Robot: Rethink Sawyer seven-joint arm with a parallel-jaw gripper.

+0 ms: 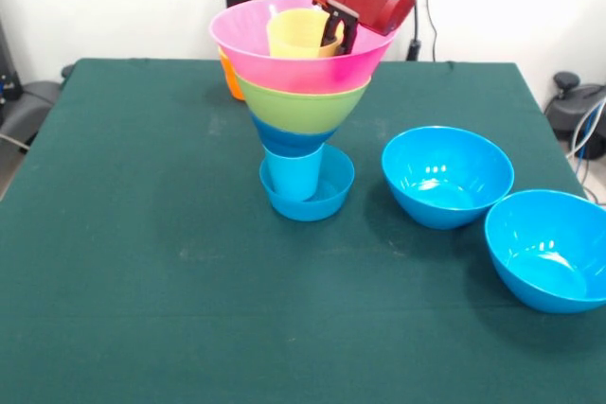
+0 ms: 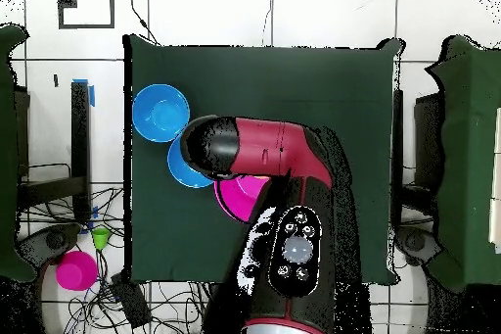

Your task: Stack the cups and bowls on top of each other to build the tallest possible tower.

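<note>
Tower [image 1: 301,106] mid-table, pink bowl [image 1: 284,61] topmost | gripper [image 1: 338,33] inside its rim, clamped on yellow cup [image 1: 299,35] | two blue bowls [image 1: 447,176] right of tower | open green table [image 1: 142,281] in front

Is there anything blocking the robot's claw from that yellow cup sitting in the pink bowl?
Nothing visible does. In the front view the gripper is already down inside the pink bowl at the top of the tower, right beside the yellow cup, with no other object between them. Whether it actually grips the cup cannot be told.
</note>
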